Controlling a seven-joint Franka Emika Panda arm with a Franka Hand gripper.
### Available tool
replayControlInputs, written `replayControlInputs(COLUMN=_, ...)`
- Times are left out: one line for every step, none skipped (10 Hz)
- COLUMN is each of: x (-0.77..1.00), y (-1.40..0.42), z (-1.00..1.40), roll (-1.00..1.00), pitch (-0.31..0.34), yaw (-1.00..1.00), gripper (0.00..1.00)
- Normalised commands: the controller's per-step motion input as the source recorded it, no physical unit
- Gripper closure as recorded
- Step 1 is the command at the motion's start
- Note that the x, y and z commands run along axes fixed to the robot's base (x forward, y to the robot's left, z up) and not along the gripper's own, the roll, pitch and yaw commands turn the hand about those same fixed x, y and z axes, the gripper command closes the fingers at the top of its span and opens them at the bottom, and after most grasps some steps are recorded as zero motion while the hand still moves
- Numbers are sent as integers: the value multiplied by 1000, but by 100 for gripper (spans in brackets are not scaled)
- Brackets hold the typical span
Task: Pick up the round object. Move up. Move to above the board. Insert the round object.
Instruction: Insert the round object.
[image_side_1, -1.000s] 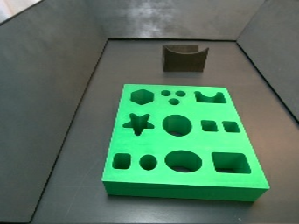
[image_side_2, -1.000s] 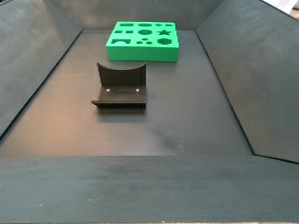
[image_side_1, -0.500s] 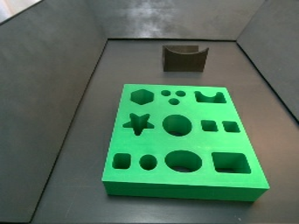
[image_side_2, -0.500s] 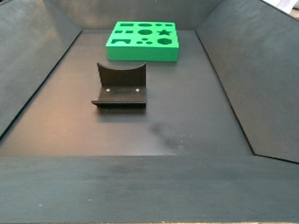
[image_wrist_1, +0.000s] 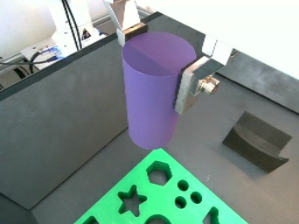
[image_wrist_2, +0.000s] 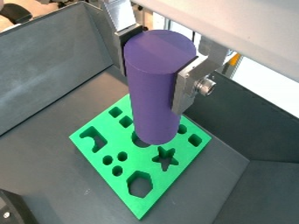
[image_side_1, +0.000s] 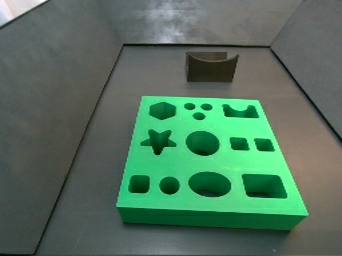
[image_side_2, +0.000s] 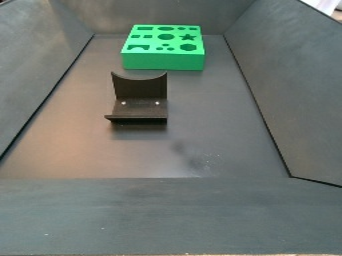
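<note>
My gripper (image_wrist_1: 160, 63) (image_wrist_2: 156, 63) is shut on the round object, a tall purple cylinder (image_wrist_1: 155, 92) (image_wrist_2: 156, 87), held upright between the silver fingers (image_wrist_1: 190, 83) (image_wrist_2: 191, 83). It hangs high above the green board (image_wrist_2: 140, 157) (image_wrist_1: 158, 197), whose star, hexagon and round holes show below it in both wrist views. Both side views show the board (image_side_1: 205, 160) (image_side_2: 164, 47) lying flat on the dark floor. Neither gripper nor cylinder shows in the side views.
A dark olive block with a curved notch (image_side_1: 210, 65) (image_side_2: 138, 96) (image_wrist_1: 260, 140) stands on the floor beyond one side of the board. Grey walls (image_side_1: 54, 90) (image_side_2: 281, 90) enclose the floor on all sides.
</note>
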Motion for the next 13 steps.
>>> replayControlInputs(x=154, y=-66, z=-234, roll=9, pitch=-43, yaw=0, gripper=100)
replayControlInputs(x=206, y=-111, z=-277, roll=21, pitch=-74, yaw=0, gripper=100)
replayControlInputs(x=266, y=-174, z=-329, roll=24, pitch=-59, yaw=0, gripper=100)
replayControlInputs(x=300, y=-231, z=-354, roll=50, pitch=-67, yaw=0, gripper=100)
replayControlInputs(x=323, y=-277, z=-369, roll=101, pitch=-71, yaw=49, gripper=100)
replayControlInputs(x=334, y=-306, z=-397, roll=136, pitch=-67, yaw=69, gripper=100)
replayControlInputs(x=354, y=-326, z=-417, roll=176, pitch=-66, yaw=103, gripper=100)
replayControlInputs(x=417, y=-337, z=-420, roll=259, pitch=-34, yaw=151, gripper=100)
replayControlInputs(x=426, y=-337, z=-411, roll=317, pitch=-24, yaw=183, gripper=100)
replayControlInputs(x=451, y=-326, z=-409, roll=333, pitch=-9, yaw=180, gripper=100)
replayControlInputs(x=469, y=-309, z=-411, roll=304, pitch=0, yaw=151, gripper=100)
replayControlInputs(x=480, y=-283, z=-394, roll=257, pitch=0, yaw=120, gripper=100)
replayControlInputs(x=503, y=-249, z=-391, roll=233, pitch=0, yaw=106, gripper=100)
